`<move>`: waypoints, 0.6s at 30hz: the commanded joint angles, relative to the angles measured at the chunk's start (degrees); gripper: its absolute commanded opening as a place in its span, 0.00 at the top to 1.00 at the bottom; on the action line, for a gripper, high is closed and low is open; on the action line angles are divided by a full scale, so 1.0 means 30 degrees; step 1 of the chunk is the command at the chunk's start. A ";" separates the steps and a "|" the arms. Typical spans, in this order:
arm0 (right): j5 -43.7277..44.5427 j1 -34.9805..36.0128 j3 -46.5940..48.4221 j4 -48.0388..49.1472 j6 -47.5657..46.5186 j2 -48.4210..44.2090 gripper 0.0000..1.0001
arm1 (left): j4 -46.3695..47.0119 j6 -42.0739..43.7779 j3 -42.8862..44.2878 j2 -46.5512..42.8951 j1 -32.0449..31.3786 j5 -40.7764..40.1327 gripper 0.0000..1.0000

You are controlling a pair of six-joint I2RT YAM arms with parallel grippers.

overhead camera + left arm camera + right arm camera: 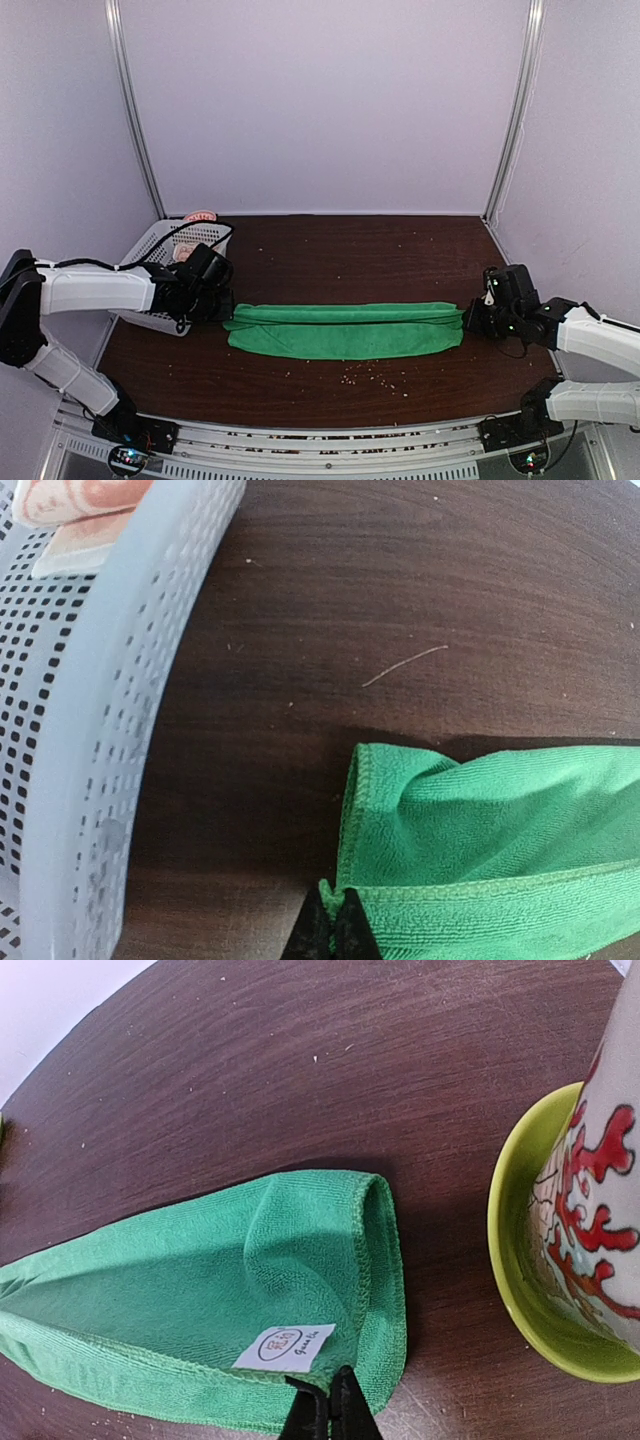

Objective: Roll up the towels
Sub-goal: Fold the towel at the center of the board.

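Note:
The bright green towel (pixel 345 330) lies folded into a long band across the middle of the dark table. My left gripper (pixel 225 310) is shut on its left end, pinching a corner of the hem (pixel 337 900). At the right end my right gripper (pixel 470 322) is shut on the edge just beside the white label (pixel 285 1347). Both ends of the green towel (pixel 480 830) (pixel 200 1280) gape a little where the layers part. The pinkish-beige towel with orange print (pixel 85 500) sits in the white basket (pixel 150 245) at the far left.
The perforated basket wall (pixel 100 730) stands close to the left of my left gripper. A yellow-green vessel with a red coral pattern (pixel 505 1260) stands just right of the towel's right end. Crumbs (pixel 375 375) dot the table near the front. White walls enclose the table.

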 commanded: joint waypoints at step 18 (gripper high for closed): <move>0.0847 -0.0012 -0.0096 0.0309 0.0513 -0.0009 1.00 | 0.1985 0.1805 0.1245 0.3821 0.0029 0.1635 1.00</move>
